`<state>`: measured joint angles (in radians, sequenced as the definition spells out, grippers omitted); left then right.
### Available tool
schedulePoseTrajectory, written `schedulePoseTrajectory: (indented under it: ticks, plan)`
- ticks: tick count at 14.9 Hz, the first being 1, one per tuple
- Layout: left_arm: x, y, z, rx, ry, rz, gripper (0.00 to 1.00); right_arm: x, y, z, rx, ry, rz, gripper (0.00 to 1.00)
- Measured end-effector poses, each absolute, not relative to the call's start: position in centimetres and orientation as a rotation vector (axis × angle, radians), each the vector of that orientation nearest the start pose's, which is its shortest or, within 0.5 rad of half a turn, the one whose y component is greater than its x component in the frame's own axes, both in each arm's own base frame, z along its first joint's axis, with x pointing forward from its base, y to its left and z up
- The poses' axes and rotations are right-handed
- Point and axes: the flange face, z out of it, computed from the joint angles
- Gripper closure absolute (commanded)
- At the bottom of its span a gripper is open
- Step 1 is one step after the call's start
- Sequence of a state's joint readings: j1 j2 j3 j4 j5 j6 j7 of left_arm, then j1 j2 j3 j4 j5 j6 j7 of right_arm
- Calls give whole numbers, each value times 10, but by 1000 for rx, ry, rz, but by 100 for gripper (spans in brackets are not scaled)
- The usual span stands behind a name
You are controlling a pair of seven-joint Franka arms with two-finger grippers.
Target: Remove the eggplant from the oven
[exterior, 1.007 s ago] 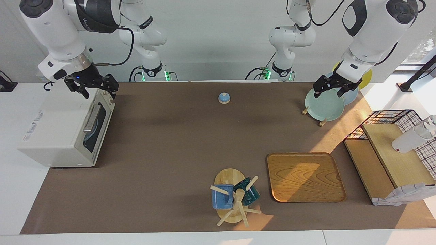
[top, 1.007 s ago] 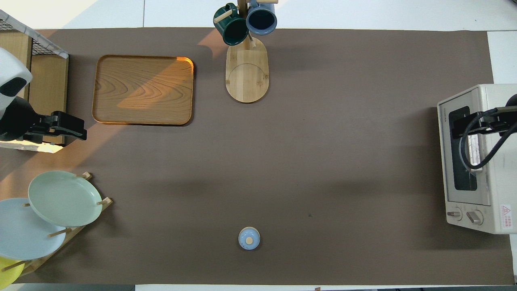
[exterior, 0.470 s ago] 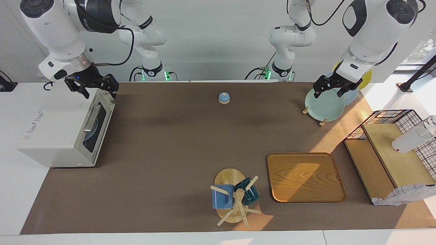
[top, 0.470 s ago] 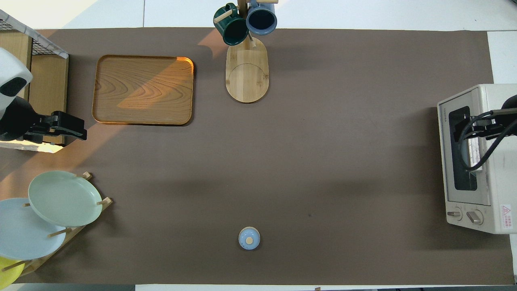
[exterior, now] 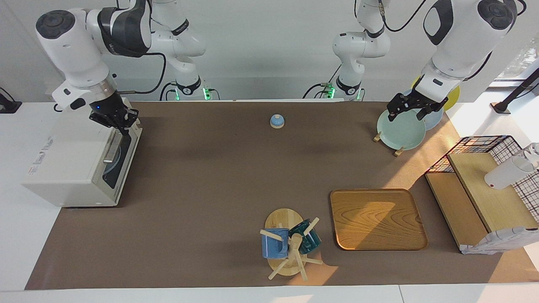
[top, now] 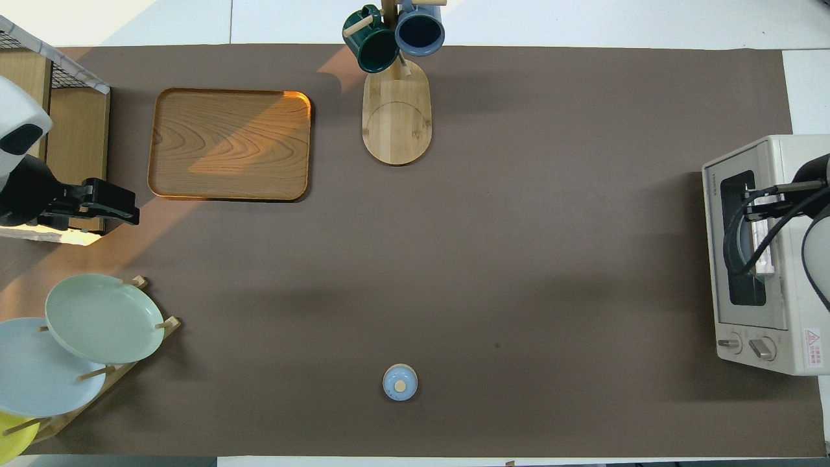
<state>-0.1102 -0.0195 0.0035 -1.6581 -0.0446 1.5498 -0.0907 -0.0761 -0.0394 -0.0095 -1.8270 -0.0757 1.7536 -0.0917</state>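
Observation:
The white oven (exterior: 71, 160) stands at the right arm's end of the table with its dark glass door shut; it also shows in the overhead view (top: 758, 259). A pale blue round shape shows through the glass. The eggplant is hidden. My right gripper (exterior: 122, 123) points down at the door's top edge, just above the end of the bar handle (exterior: 113, 147) nearer to the robots, fingers nearly shut; it also shows in the overhead view (top: 749, 203). My left gripper (exterior: 410, 112) waits open over the plate rack and shows in the overhead view (top: 133, 207).
A rack with plates (exterior: 400, 130) stands at the left arm's end, with a wire-and-wood shelf (exterior: 484, 189) farther out. A wooden tray (exterior: 377, 219), a mug tree (exterior: 290, 248) and a small blue lidded pot (exterior: 276, 121) sit on the brown mat.
My right gripper has turned at the wrist and come down from above the oven's top corner to the door's top edge by the handle. The left arm has not moved.

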Motion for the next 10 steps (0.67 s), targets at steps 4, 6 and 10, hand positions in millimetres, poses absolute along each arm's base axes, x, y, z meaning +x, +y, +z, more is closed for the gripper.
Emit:
schedulePoseTrajectory:
  ticks: [4, 6, 10]
  plan:
    - [540, -63, 593, -3174, 24, 147, 0, 549, -75, 522, -3258, -60, 49, 100]
    - [540, -63, 593, -3174, 24, 147, 0, 550, -82, 508, -3264, -62, 60, 100]
    - [540, -63, 593, -3174, 24, 147, 0, 549, -82, 481, -3265, -75, 69, 100]
